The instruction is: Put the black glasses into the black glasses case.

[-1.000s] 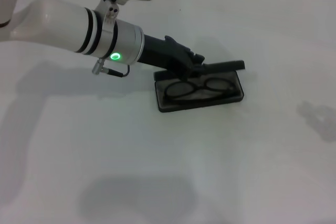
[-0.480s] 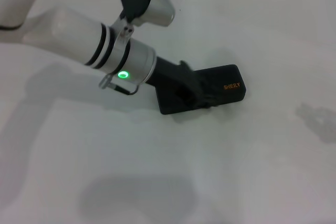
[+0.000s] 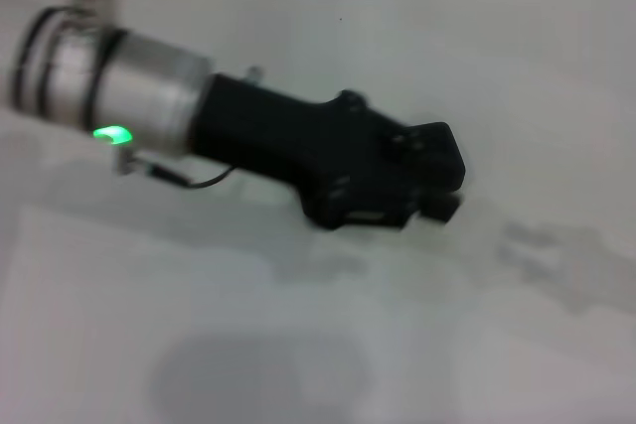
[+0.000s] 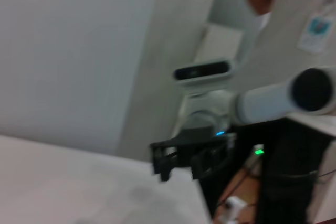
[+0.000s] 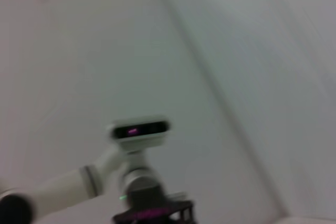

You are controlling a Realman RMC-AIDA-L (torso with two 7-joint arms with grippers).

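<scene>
My left gripper (image 3: 417, 181) high over the black glasses case (image 3: 442, 151) at mid-table (image 3: 298, 345), covering most of it, finger state I cannot tell, case looks closed, glasses unseen, right arm outside the head view.

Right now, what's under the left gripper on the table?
The left gripper hangs over the black glasses case, covering most of it. Only the case's shut far right end shows. The glasses are not visible; with the lid down, I cannot confirm they are inside.
</scene>
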